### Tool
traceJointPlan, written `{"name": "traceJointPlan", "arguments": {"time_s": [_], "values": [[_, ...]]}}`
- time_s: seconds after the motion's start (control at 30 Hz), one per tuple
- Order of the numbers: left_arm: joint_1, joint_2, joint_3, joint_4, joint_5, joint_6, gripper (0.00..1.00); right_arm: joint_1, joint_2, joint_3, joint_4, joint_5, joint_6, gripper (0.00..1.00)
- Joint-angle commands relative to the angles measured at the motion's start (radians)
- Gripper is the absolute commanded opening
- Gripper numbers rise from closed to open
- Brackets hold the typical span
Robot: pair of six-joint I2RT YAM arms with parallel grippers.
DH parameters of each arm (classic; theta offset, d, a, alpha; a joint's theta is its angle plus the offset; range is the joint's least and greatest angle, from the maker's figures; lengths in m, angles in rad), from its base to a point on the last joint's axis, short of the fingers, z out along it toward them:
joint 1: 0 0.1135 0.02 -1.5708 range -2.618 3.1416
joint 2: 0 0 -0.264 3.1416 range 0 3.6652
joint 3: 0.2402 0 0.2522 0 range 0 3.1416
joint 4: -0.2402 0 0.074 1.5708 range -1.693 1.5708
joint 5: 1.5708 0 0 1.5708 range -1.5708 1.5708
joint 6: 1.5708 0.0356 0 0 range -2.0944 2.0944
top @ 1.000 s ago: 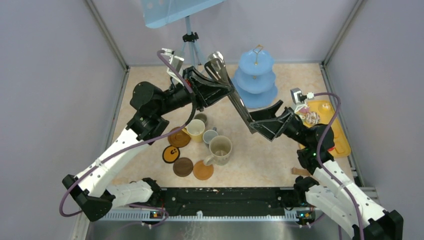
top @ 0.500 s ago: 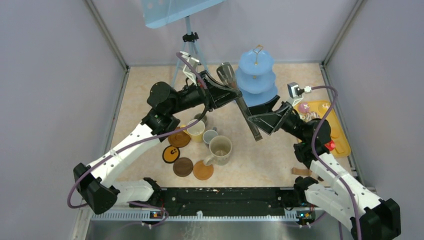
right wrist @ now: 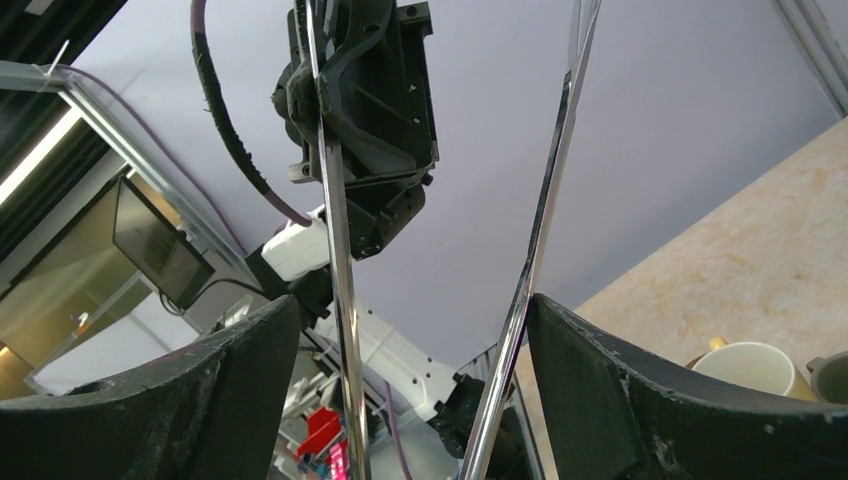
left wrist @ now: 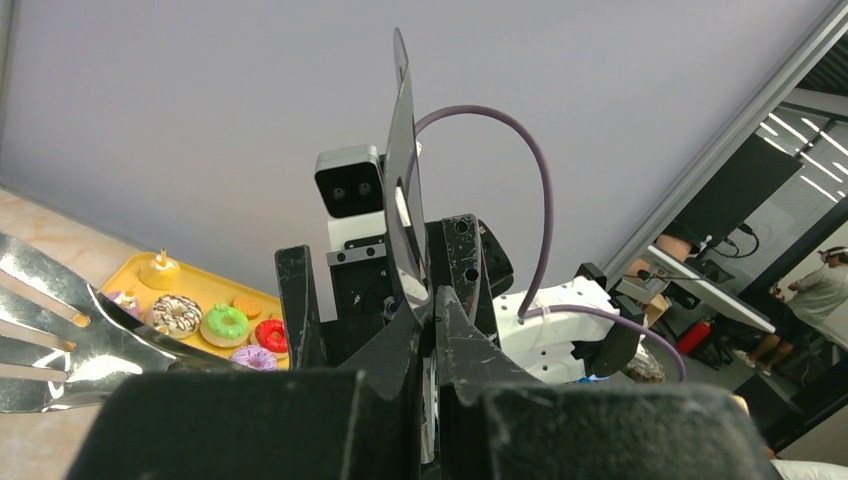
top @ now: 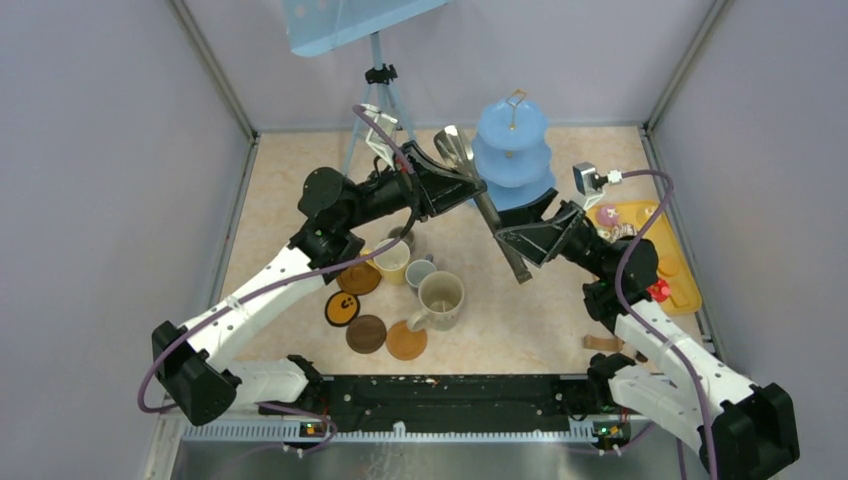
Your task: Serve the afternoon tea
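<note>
Top view looks down, close wrist views share tongs [left wrist: 95,362]

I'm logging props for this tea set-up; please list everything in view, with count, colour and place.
Cake stand: one, light blue, three tiers, back centre-right.
Cream mug: one, large, centre.
Yellow mug: one, left of the cream mug.
Grey mugs: two, small, beside and behind the yellow mug.
Coasters: four, brown shades, one black-faced, near side of the mugs.
Tray: one, yellow, right edge.
Toy cakes: at least six, mixed colours, on the tray.
Tongs: one, metal, held between the arms.
Tripod: one, carrying a light-blue board, back.
Small brown strip: one, by the right arm's base.
Left pincer: black, shut on one tongs blade.
Right pincer: black, open around both blades.
</note>
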Motion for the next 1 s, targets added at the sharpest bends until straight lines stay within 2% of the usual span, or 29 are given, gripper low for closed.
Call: {"name": "traceJointPlan", "arguments": {"time_s": [0.0,0.37,0.6,0.97], "values": [[0.001,0.015,-0.008,0.083,-0.032,-0.023,0.00,0.006,-0.007,-0.011,0.093,-0.027,0.014,0.81],[0.000,0.044,-0.006,0.124,-0.023,-0.046,0.00,0.006,0.005,-0.014,0.084,-0.032,0.024,0.85],[0.001,0.041,-0.004,0.134,-0.024,-0.035,0.00,0.006,0.037,-0.043,0.168,-0.036,0.082,0.87],[0.000,0.045,-0.012,0.084,-0.052,-0.030,0.00,0.006,0.024,-0.056,0.157,-0.001,0.062,0.74]]}}
